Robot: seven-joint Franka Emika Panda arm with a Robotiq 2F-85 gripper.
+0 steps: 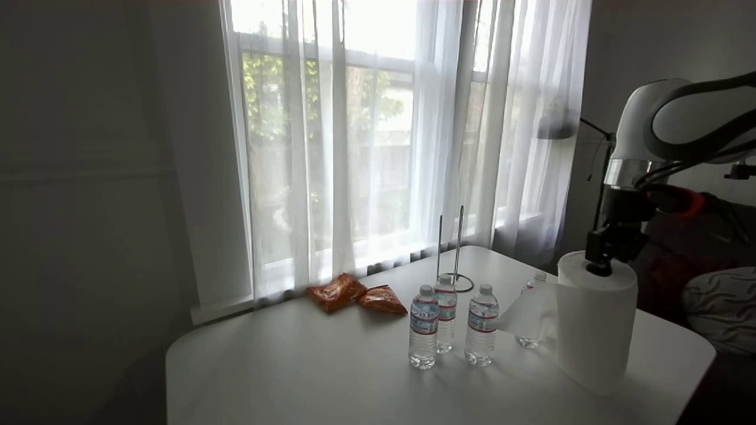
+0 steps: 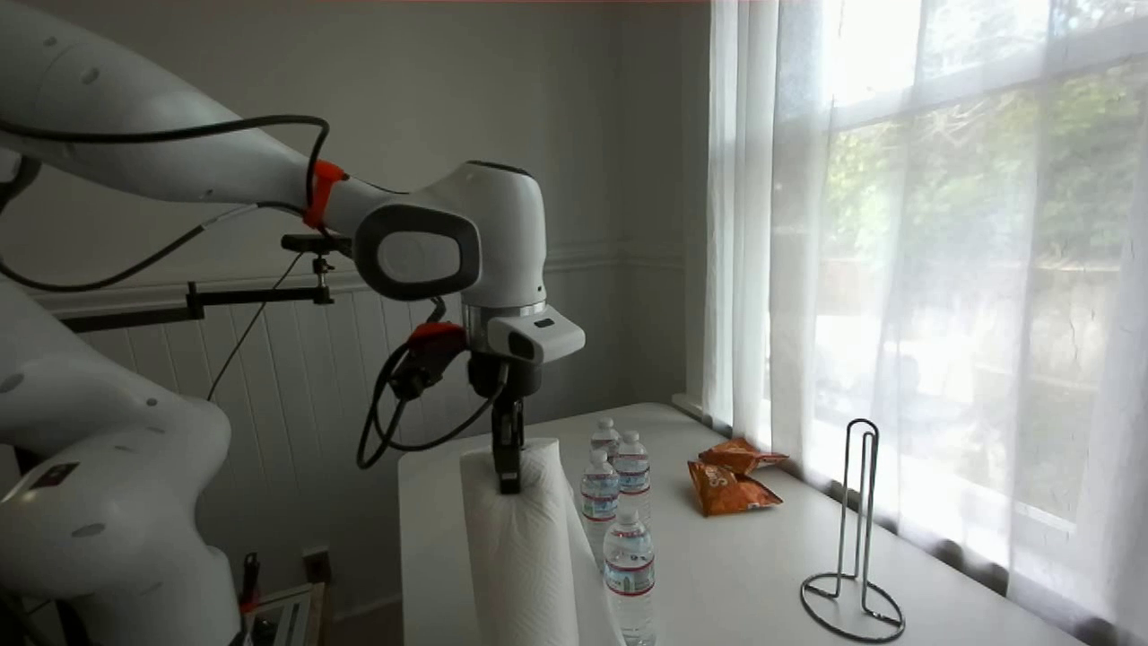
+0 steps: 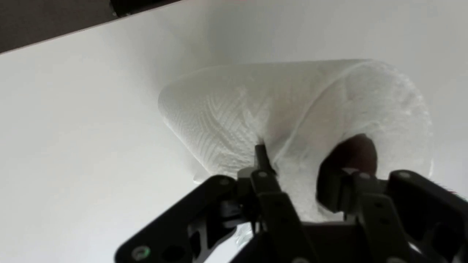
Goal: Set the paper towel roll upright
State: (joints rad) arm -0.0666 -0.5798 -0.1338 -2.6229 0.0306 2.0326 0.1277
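Note:
The white paper towel roll [image 1: 596, 336] stands near upright, with a slight lean, by the table's edge. It also shows in an exterior view [image 2: 520, 565] and in the wrist view [image 3: 226, 106]. A loose sheet [image 1: 531, 313] hangs off its side toward the bottles. My gripper [image 3: 298, 170] is shut on the roll's wall at its top end. One finger is inside the dark core hole; the other presses the outside, where the paper puckers. The gripper also shows from above the roll in both exterior views [image 1: 599, 265] [image 2: 509, 484]. Whether the roll's base touches the table cannot be told.
Several clear water bottles [image 1: 424, 330] [image 2: 630, 574] stand close beside the roll, one partly behind the loose sheet. Two orange snack bags [image 1: 336, 293] [image 2: 728, 489] lie by the window. A wire holder [image 1: 458, 248] [image 2: 843, 511] stands on the white table [image 1: 283, 366] near the curtains.

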